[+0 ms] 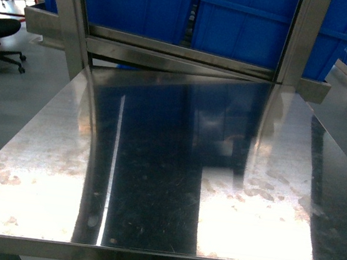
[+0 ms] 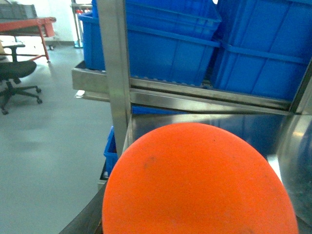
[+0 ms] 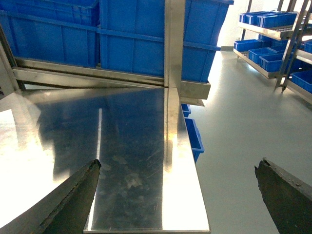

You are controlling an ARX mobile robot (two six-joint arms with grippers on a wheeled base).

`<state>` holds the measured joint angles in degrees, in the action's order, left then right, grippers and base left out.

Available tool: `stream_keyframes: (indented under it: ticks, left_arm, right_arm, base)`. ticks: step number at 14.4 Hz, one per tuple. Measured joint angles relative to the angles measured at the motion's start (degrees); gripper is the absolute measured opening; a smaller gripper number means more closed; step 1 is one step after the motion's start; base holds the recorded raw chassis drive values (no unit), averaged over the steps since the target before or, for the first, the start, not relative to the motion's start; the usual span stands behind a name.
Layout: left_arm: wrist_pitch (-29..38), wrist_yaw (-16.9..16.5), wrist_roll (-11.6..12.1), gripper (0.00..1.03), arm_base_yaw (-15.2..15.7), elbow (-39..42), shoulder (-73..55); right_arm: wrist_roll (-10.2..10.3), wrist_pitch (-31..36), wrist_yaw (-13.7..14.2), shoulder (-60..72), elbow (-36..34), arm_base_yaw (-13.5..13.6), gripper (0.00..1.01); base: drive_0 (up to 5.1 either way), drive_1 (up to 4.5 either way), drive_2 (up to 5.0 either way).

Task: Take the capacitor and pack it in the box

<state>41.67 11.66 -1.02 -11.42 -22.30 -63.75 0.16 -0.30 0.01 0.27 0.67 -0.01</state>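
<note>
The orange capacitor shows in the left wrist view, but no box shows in any view. In the head view the steel table point(image 1: 157, 166) lies bare and neither gripper appears. In the right wrist view my right gripper point(image 3: 178, 165) is open over the table's right front corner. Its two dark fingers point(image 3: 73, 200) stand far apart with nothing between them. A large smooth orange rounded surface point(image 2: 200, 185) fills the lower part of the left wrist view, between my left gripper's jaws. They are closed on the capacitor.
Big blue bins point(image 1: 236, 18) sit on a steel shelf behind the table, between two upright steel posts point(image 1: 73, 18). A black office chair point(image 1: 0, 28) stands on the floor at the left. Racks of small blue bins point(image 3: 273, 29) stand at the right. Another blue bin point(image 3: 192, 136) sits below the table's right edge.
</note>
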Motion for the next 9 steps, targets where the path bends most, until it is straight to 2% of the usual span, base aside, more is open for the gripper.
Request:
stream_keyframes:
  ticks: [1, 3, 6, 7, 8, 9]
  left_arm:
    - [0.50, -1.42, 0.00, 0.44, 1.95, 3.67, 3.34]
    - [-0.13, -4.15, 0.00, 0.44, 3.67, 9.14, 7.39]
    - [-2.12, -6.21, 0.00, 0.44, 6.43, 14.08, 15.39]
    - [-3.54, -8.17, 0.02, 0.44, 7.85, 15.47, 17.59]
    - [-4.94, -11.43, 0.07, 0.44, 11.19, 16.63, 20.35]
    - [-6.36, -10.91, 0.07, 0.44, 11.76, 17.49, 23.17]
  right_arm:
    - [-0.02, 0.02, 0.00, 0.00, 0.00, 0.00, 0.98]
    - [0.00, 0.02, 0.00, 0.00, 0.00, 0.00, 0.98]
    - [0.00, 0.02, 0.00, 0.00, 0.00, 0.00, 0.98]
    - [-0.02, 0.02, 0.00, 0.00, 0.00, 0.00, 0.98]
    - [0.00, 0.02, 0.02, 0.00, 0.00, 0.00, 0.98]
    - [0.00, 0.00, -0.02, 0.00, 0.00, 0.00, 0.98]
  base:
    - [0.0, 0.00, 0.0]
    - [0.0, 0.00, 0.0]
    - [0.0, 0.00, 0.0]
    - [0.0, 0.00, 0.0]
    - [0.0, 0.00, 0.0]
    - [0.0, 0.00, 0.0]
